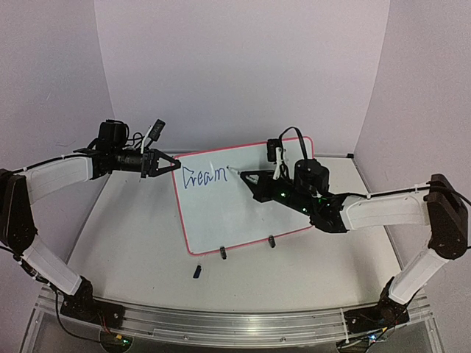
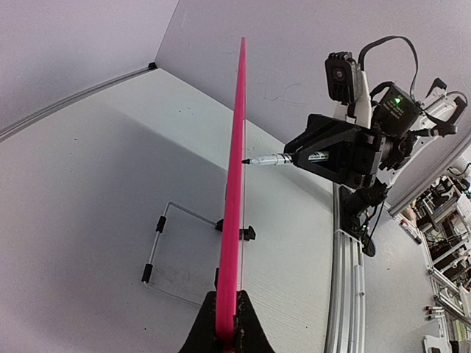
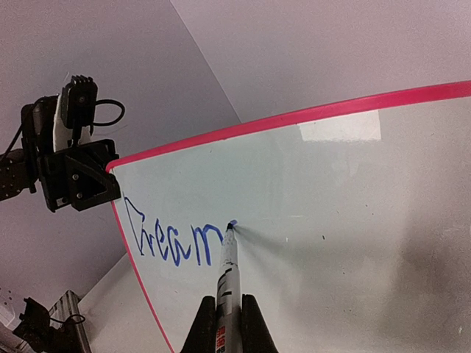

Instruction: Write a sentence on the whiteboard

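The whiteboard [image 1: 235, 198], white with a red-pink rim, stands tilted on the table with "Dream" in blue on its upper left [image 3: 173, 243]. My left gripper [image 1: 171, 163] is shut on the board's upper left edge, and that rim [image 2: 234, 206] runs edge-on between its fingers [image 2: 228, 331]. My right gripper [image 1: 250, 176] is shut on a white marker [image 3: 227, 276]. The marker's tip [image 3: 229, 226] touches the board just past the last letter. In the left wrist view the marker [image 2: 268, 159] meets the board's face from the right.
Two black clip feet [image 1: 222, 252] [image 1: 271, 240] hold the board's lower edge. A small dark cap [image 1: 197, 271] lies on the table in front of the board. A wire stand [image 2: 158, 243] props the board from behind. Pale walls enclose the table on three sides.
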Robot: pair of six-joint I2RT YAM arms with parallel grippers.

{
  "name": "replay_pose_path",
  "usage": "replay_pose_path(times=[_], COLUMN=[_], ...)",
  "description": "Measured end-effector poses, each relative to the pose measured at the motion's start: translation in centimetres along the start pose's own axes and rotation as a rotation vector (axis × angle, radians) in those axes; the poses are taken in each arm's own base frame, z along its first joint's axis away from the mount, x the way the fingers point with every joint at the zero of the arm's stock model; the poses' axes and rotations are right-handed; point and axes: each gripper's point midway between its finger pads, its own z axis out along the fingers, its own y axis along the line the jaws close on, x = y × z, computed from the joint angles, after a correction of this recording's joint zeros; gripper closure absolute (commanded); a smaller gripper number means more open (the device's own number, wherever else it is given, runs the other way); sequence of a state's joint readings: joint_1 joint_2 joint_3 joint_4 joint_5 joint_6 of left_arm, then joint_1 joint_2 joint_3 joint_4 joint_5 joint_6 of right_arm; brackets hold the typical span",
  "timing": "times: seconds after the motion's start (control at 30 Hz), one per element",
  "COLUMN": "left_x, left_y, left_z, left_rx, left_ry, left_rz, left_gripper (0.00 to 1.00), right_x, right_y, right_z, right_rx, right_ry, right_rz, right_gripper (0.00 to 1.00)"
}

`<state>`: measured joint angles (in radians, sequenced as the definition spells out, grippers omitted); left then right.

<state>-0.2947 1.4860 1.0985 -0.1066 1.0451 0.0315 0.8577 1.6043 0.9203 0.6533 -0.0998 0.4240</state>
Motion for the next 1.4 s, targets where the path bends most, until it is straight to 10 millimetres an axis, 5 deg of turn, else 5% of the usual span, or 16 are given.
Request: replay_pose_path(times=[0.8, 1.4], left_x=[0.0, 0.0], left_y=[0.0, 0.0], left_z=[0.0, 0.0], left_rx=[0.000, 0.001], left_ry=[0.001, 0.001], left_rz=[0.000, 0.003], left_gripper=[1.00, 1.00], right_x=[1.8, 3.2], right_y=[-1.5, -0.8], right_z=[-1.5, -1.3], right_rx=[0.056, 0.023], right_ry=[0.042, 0.088], right_rz=[0.003, -0.006], right_gripper=[1.00, 1.00])
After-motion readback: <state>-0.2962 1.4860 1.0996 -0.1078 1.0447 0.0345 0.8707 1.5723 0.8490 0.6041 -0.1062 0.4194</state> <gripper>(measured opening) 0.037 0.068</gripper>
